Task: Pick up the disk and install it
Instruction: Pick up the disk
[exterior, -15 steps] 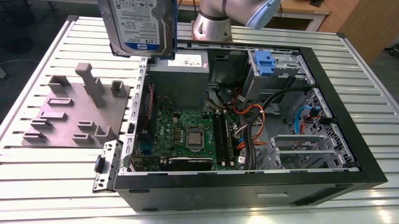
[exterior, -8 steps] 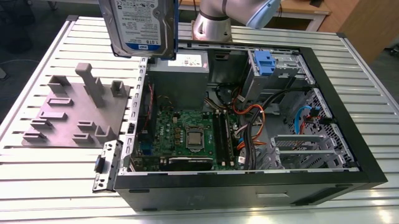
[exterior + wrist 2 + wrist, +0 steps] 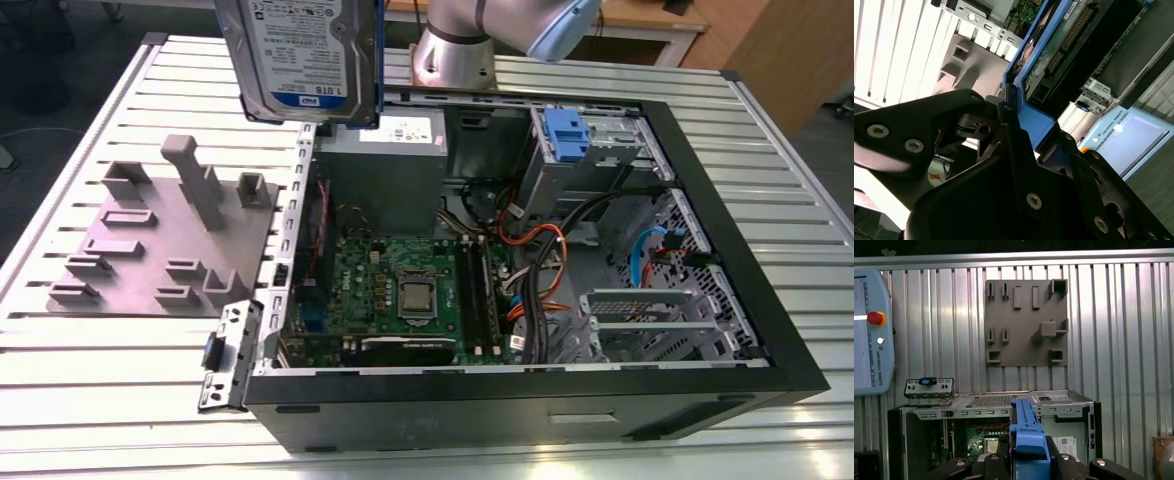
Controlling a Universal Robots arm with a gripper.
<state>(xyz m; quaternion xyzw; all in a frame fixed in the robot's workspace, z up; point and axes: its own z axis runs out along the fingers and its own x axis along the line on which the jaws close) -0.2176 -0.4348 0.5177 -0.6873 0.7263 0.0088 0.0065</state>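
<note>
Gripper (image 3: pixel 1016 107) was clamped on disk (image 3: pixel 304 60) by blue rail; disk hung high above open PC case (image 3: pixel 787 370), near power supply (image 3: pixel 387 140). Risk imo: narrow grip, drive could've twisted, snagged loose cables (image 3: pixel 541 250).

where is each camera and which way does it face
Exterior view: off the arm, looking down into the open computer case; the arm shows beside the disk.
First wrist view: at the wrist, facing down past the gripper to the fixture plate.
Second wrist view: at the wrist, close along the gripper clamping the disk's rail.
Both wrist views share gripper and disk.
</note>
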